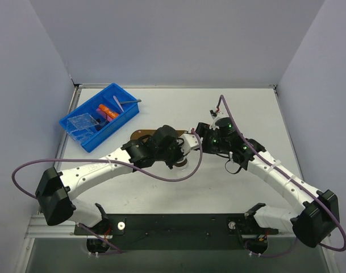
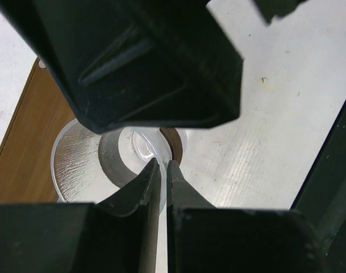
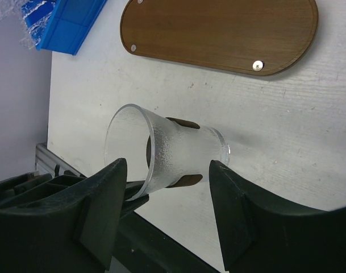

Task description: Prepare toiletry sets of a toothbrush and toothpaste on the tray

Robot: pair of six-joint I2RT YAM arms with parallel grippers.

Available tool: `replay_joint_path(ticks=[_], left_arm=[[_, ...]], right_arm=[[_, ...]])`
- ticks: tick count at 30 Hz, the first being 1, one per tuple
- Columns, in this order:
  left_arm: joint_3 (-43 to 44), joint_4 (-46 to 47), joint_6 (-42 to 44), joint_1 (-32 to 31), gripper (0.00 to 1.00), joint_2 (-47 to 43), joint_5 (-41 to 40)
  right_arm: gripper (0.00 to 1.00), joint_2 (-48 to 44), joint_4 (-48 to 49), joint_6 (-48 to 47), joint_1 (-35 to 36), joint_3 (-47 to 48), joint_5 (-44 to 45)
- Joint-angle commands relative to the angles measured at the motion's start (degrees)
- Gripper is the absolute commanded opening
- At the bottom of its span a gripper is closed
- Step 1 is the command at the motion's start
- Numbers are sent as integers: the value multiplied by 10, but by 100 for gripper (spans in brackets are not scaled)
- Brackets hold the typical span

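Plainly, the left gripper (image 2: 164,166) was clenched on a clear frosted cup (image 3: 184,153), its two dark fingertips pinching the cup's wall at the rim. The cup sat upright, its open mouth towards the lower left of the right wrist view.

The right gripper (image 3: 167,165) stood released, one finger on either side of the cup in the lower half of that frame. Whether either finger touched the cup could not be told.

The tray (image 3: 218,34), a dark-brown oval board with pale screws near its ends, lay flat on the white table (image 3: 309,125) across the top of that frame. It was beyond the cup and apart from the right fingers. In the left wrist view it showed at the left edge, partly behind the cup.

In the overhead view the toothpaste (image 1: 106,112), small orange tubes, lay in the blue bin (image 1: 111,132) at upper left. They were well apart from both grippers, which met near the centre.
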Motion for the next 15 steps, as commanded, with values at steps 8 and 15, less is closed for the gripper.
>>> replay_joint_path(ticks=[8, 15], left_arm=[[-2, 78, 22, -27, 0, -12, -65], [-5, 84, 25, -40, 0, -5, -77]], right_arm=[[48, 55, -3, -14, 40, 22, 26], [45, 93, -3, -23, 53, 30, 36]])
